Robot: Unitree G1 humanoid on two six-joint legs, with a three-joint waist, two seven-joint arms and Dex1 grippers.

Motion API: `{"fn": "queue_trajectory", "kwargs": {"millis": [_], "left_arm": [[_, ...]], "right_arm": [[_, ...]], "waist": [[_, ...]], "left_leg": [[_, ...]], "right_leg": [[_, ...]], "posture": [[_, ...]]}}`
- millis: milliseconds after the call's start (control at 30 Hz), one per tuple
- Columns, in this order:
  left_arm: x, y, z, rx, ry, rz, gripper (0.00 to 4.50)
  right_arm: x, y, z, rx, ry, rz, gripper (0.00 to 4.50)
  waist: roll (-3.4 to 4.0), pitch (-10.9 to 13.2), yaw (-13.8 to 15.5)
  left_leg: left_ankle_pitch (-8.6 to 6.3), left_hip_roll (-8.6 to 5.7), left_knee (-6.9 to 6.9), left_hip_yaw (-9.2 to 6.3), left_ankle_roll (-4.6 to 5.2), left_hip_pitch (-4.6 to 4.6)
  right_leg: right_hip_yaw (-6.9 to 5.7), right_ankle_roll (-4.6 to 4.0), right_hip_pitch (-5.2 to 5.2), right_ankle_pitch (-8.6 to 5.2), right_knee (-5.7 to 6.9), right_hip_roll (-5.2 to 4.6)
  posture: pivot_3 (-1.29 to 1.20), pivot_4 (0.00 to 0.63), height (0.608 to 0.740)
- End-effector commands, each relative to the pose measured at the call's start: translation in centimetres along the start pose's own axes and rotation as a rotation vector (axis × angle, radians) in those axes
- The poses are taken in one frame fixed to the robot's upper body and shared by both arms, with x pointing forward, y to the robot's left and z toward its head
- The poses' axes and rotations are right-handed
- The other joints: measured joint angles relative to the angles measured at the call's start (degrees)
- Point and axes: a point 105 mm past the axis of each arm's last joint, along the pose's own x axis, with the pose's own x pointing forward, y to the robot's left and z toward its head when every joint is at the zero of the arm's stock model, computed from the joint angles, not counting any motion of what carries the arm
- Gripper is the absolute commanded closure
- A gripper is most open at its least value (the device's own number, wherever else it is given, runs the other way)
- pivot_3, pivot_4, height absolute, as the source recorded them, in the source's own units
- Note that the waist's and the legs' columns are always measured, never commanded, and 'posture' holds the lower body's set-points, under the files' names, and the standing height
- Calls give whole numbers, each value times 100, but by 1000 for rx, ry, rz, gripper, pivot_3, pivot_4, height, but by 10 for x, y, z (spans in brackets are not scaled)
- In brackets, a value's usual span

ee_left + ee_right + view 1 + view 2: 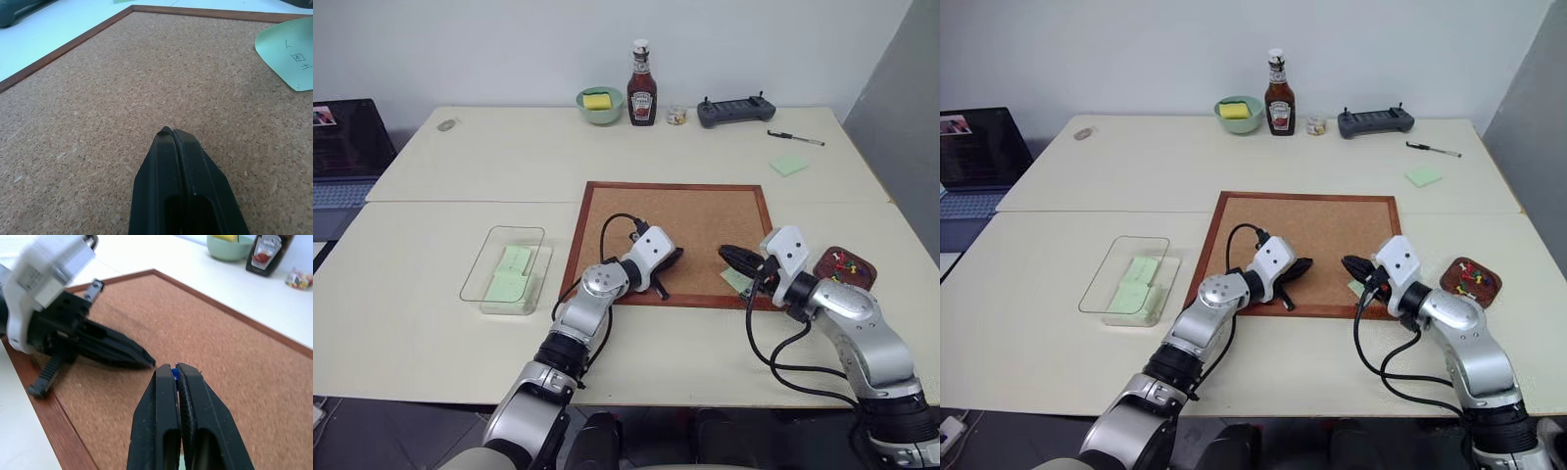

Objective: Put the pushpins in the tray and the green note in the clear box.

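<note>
Blue pushpin [173, 373] clamped in right gripper [175, 368] jaws, lower centre | left gripper [172, 132] jaws together over corkboard [695, 220]

— Any lettering you can make out?
— "Heinz" on the ketchup bottle [266, 253] label. The green note [288, 58] carries a few handwritten marks.
</note>
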Motion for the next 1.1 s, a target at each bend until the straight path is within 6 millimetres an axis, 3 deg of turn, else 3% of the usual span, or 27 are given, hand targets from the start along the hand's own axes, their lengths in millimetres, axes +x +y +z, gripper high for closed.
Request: {"fn": "queue_trajectory", "kwargs": {"millis": [33, 633, 867, 1100], "left_arm": [[1, -12, -22, -41, 76, -29, 4500], [-1, -8, -20, -51, 66, -19, 4500], [-2, -9, -22, -52, 69, -19, 4500], [1, -11, -22, -51, 69, -36, 4500]], "right_arm": [[-2, -3, 15, -32, -41, 4, 4493], [-8, -13, 17, -43, -50, -40, 4493], [-43, -45, 12, -64, 0, -209, 4493], [-96, -90, -12, -195, 196, -443, 4493]], "waist": [[0, 0, 0], [0, 0, -2], [-1, 1, 12], [-1, 1, 7]], "left_leg": [[0, 0, 0, 0, 0, 1], [0, 1, 0, 0, 0, 2], [0, 0, 0, 0, 0, -1], [0, -2, 0, 4, 0, 1]], "right_leg": [[0, 0, 0, 0, 1, 0], [0, 0, 0, 0, 2, 0], [0, 0, 0, 0, 1, 0], [3, 1, 2, 0, 2, -2]], "posture": [[0, 150, 740], [0, 150, 740], [0, 150, 740], [0, 150, 740]]}}
